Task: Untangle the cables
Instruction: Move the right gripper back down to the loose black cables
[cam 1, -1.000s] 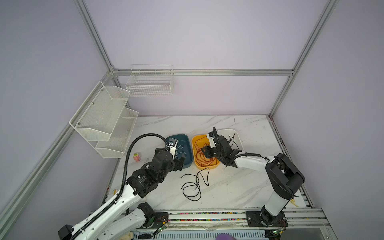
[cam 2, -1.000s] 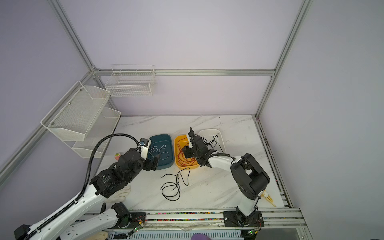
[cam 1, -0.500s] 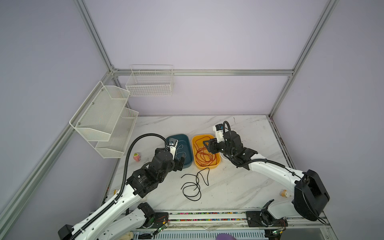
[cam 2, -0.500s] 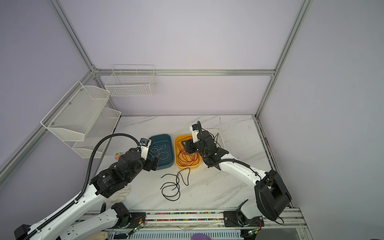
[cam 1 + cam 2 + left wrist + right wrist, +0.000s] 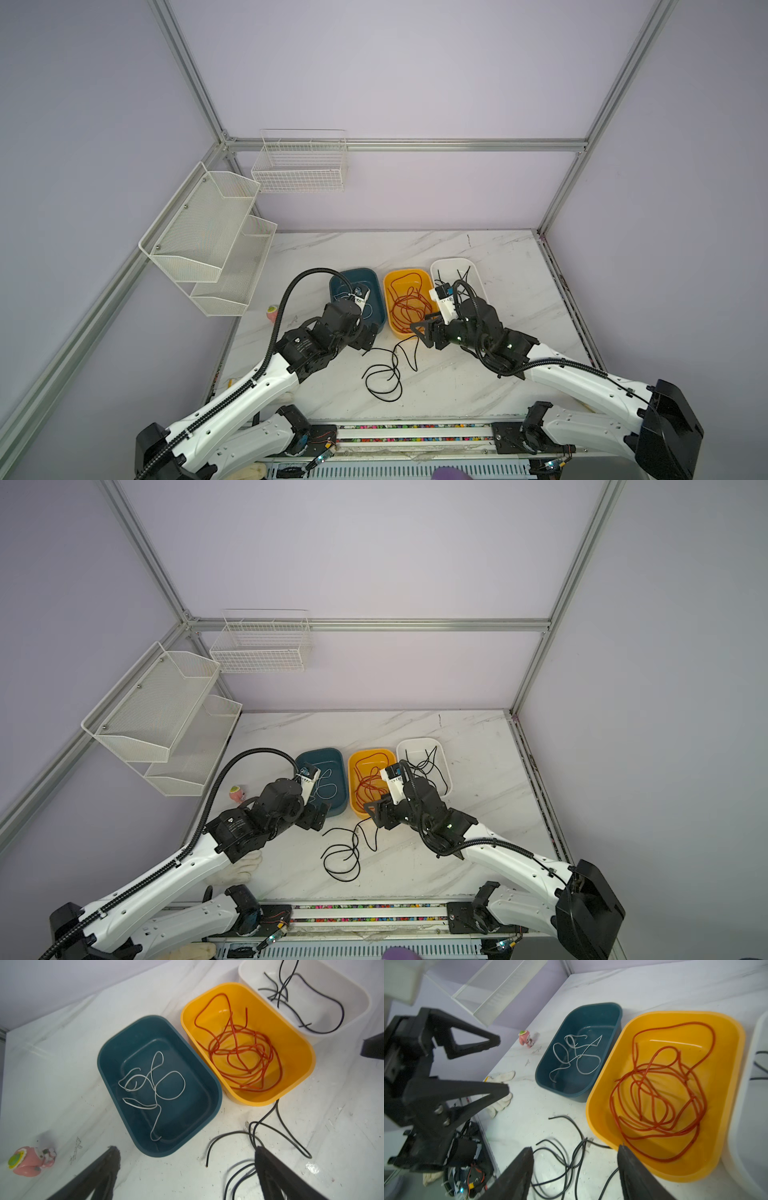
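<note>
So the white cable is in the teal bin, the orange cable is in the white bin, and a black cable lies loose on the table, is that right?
No: the orange cable is in the yellow bin, as the left wrist view shows. The white cable is in the teal bin and a black cable lies loose on the table.

Seen in a top view, a thin white cable (image 5: 327, 786) lies in loose curls in the blue tub (image 5: 320, 752). At 3 o'clock from it, a red-orange cable (image 5: 370, 785) sits in many loops in the yellow tub (image 5: 358, 757). At 3 o'clock again, black cables (image 5: 428, 766) lie crossed in the white tub (image 5: 419, 742). One more black cable (image 5: 343, 856) sprawls in loops on the table (image 5: 457, 729), at 6 o'clock from the yellow tub.
</note>
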### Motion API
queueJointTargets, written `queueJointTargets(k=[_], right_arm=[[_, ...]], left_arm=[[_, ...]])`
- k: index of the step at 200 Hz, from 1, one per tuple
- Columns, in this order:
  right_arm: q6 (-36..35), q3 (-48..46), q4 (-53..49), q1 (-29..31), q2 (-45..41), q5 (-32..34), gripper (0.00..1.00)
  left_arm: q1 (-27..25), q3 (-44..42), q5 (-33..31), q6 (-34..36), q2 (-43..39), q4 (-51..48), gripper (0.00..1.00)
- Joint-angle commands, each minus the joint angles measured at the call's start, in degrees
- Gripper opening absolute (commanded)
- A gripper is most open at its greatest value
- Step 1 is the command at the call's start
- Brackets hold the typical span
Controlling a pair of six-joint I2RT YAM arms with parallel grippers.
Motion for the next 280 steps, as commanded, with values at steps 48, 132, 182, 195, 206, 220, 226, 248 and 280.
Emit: queueJointTargets(k=[48, 132, 182, 195, 206, 220, 226, 248, 280], right_arm=[[2.52, -4.52, 0.76, 9.89, 3.11, 6.86, 0.69], [3.62, -3.28, 2.06, 12.85, 14.22, 15.94, 0.64], [3.74, -3.45, 4.47, 12.80, 17.18, 16.03, 0.42], [3.81, -3.30, 4.75, 12.81, 17.85, 15.95, 0.38], [3.89, -3.20, 4.97, 12.80, 18.29, 15.57, 0.35], [4.02, -2.93, 5.29, 12.80, 18.94, 15.03, 0.31], [4.07, -2.84, 5.41, 12.81, 19.13, 15.06, 0.30], [4.07, -2.67, 5.55, 12.80, 19.58, 15.28, 0.22], [3.97, -2.16, 3.96, 12.80, 18.34, 16.37, 0.13]], left_arm=[[0.23, 6.69, -0.52, -3.03, 1.19, -4.14, 1.00], [0.23, 5.50, -0.84, -2.95, 3.38, -4.28, 1.00], [0.23, 5.41, -0.54, -2.51, 4.11, -4.34, 1.00], [0.23, 5.32, -0.49, -2.36, 4.28, -4.32, 1.00], [0.25, 5.32, -0.46, -2.34, 4.24, -4.30, 1.00], [0.23, 5.23, -0.34, -2.25, 4.28, -4.33, 1.00], [0.23, 5.23, -0.31, -2.25, 4.37, -4.34, 1.00], [0.23, 5.32, -0.30, -2.16, 4.37, -4.34, 1.00], [0.23, 5.15, 0.05, -2.25, 4.45, -4.30, 1.00]])
